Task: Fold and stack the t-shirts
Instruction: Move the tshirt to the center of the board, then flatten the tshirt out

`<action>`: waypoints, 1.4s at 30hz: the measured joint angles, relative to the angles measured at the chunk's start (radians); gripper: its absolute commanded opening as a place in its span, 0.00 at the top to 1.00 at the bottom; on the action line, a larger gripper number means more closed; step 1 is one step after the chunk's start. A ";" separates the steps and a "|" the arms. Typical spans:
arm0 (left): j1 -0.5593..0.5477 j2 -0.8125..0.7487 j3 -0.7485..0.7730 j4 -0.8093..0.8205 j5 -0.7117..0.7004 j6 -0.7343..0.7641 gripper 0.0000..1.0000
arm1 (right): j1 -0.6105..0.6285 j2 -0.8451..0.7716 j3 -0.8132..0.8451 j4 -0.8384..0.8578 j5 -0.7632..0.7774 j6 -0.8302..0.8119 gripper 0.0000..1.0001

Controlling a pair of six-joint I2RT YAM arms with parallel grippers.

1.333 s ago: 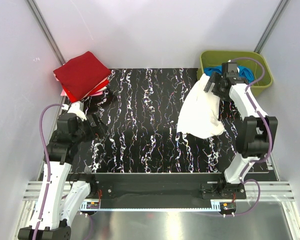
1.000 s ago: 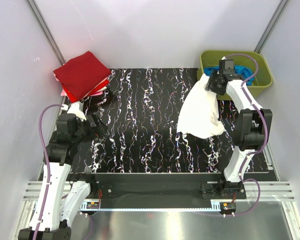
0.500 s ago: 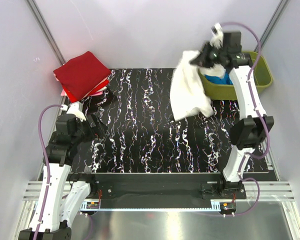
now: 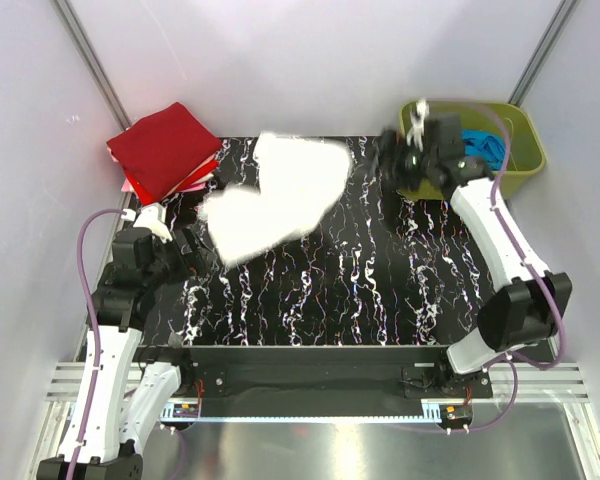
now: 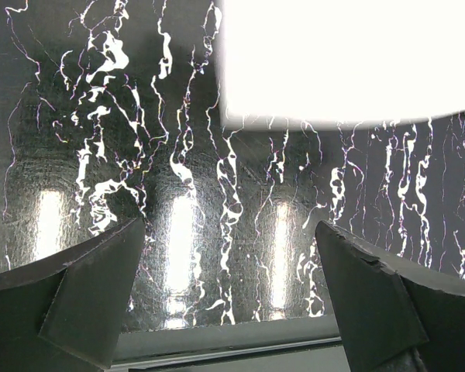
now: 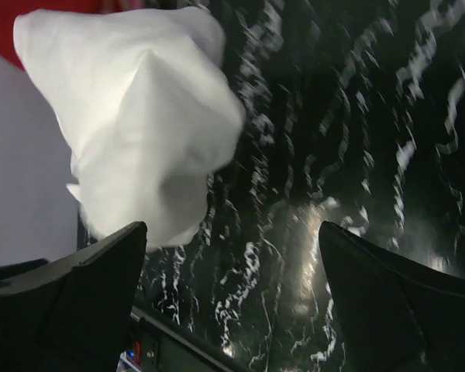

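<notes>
Up at 11 o'clock on the mat, the white t-shirt is now dropping loose, flung over from the 2 o'clock bin, while the right gripper and left gripper are both gaping wide and empty, so flattening is probably coming next.

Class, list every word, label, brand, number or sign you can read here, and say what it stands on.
None can be read.
The crumpled white cloth t-shirt shows no print in any view.
The folded red cloth t-shirt, green plastic bin and black marbled tabletop bear no writing.
The small fitting at the left arm's base is too small to read.
</notes>
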 measured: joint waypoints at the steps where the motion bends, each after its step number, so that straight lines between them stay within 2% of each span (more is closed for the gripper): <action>1: 0.000 0.000 0.000 0.000 0.000 0.000 0.01 | -0.018 -0.011 -0.101 0.006 0.021 0.023 0.00; 4: 0.000 0.005 0.000 0.001 0.002 0.000 0.01 | -0.095 -0.006 -0.422 -0.011 0.067 0.078 0.00; 7: -0.001 0.025 0.000 0.005 0.018 0.002 0.01 | -0.126 -0.002 -0.585 -0.085 0.113 0.098 0.00; 11: -0.034 0.092 0.000 0.011 0.020 0.001 0.01 | -0.106 -0.097 -0.611 -0.093 0.122 0.102 0.00; 15: -0.070 0.165 0.000 0.007 0.011 -0.001 0.01 | 0.032 -0.243 -0.604 -0.010 0.121 0.098 0.00; 19: -0.151 0.201 0.000 0.000 -0.036 -0.031 0.01 | 0.205 -0.180 -0.543 0.040 0.107 0.082 0.04; 23: -0.249 0.274 0.000 -0.017 -0.109 -0.053 0.01 | 0.295 0.058 -0.394 0.043 0.108 0.053 0.10; 27: -0.256 0.267 0.000 -0.031 -0.153 -0.064 0.01 | 0.375 0.291 -0.160 0.005 0.124 0.014 0.10; 32: -0.256 0.245 0.000 -0.031 -0.183 -0.072 0.01 | 0.487 0.507 0.106 -0.058 0.149 -0.023 0.12; 36: -0.256 0.235 0.000 -0.031 -0.196 -0.076 0.01 | 0.522 0.625 0.216 -0.117 0.158 -0.033 0.16; 42: -0.256 0.211 0.000 -0.031 -0.203 -0.078 0.01 | 0.519 0.684 0.226 -0.197 0.213 -0.034 0.18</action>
